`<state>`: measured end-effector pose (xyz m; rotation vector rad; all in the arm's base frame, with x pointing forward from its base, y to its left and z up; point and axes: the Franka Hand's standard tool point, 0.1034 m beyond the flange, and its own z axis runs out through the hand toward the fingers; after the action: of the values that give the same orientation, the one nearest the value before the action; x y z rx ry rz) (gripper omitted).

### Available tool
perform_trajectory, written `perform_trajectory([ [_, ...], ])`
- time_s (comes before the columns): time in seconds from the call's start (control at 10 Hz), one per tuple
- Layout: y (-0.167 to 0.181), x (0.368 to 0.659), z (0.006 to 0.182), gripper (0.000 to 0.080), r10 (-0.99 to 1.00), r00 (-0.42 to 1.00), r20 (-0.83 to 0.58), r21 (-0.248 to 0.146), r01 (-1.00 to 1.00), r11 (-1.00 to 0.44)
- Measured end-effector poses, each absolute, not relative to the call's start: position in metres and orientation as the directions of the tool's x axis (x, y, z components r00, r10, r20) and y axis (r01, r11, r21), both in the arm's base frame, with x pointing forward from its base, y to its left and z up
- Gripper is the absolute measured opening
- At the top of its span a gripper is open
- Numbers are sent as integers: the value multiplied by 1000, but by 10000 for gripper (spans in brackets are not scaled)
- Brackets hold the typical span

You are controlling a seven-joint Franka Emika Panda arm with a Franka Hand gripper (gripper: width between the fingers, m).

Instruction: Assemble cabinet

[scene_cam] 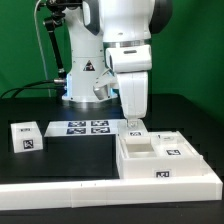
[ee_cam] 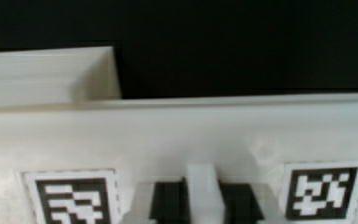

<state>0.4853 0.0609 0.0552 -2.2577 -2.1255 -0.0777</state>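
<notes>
One big white arm [scene_cam: 120, 30] fills the far middle of the scene. It is bent down over the black table [scene_cam: 30, 108] so that its wrist hangs straight above the work, probably to let the fingers come onto a part square from above.

Along the near edge runs a long white bar [scene_cam: 70, 192]. The cabinet [scene_cam: 165, 158] sits just behind it on the right. I judge the bar is there as a stop to brace the box against while parts are pressed in.

The cabinet is a low, open-topped white box showing inner walls and tags on its faces. It is only partly built.

Left of it, flat on the table, lies the marker board [scene_cam: 85, 127].

Further left, well apart from the box, one loose white piece [scene_cam: 27, 137] waits with its tag facing the camera. It seems parked there within reach for a later step.

The gripper [scene_cam: 134, 118] is down at the cabinet's far left corner, at a small tagged part there.

In the wrist view white parts fill the lower part of the picture. The gripper [ee_cam: 199, 195] looks set narrow, with two dark bars flanking a thin white strip between two tags. The picture is blurred, but the gripper is actually clamping that strip.
</notes>
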Motion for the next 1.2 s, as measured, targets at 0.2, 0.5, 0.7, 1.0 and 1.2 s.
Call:
perform_trajectory([
  [0.2,62,496,55,70,997,37,70,17,999,-38],
  [0.5,63,513,56,70,996,52,73,13,998,-53],
  [0.7,62,533,56,70,993,95,77,8,995,-96],
  [1.0,60,549,56,70,992,97,81,9,995,-98],
  [1.2,59,561,56,71,992,91,86,19,995,-93],
])
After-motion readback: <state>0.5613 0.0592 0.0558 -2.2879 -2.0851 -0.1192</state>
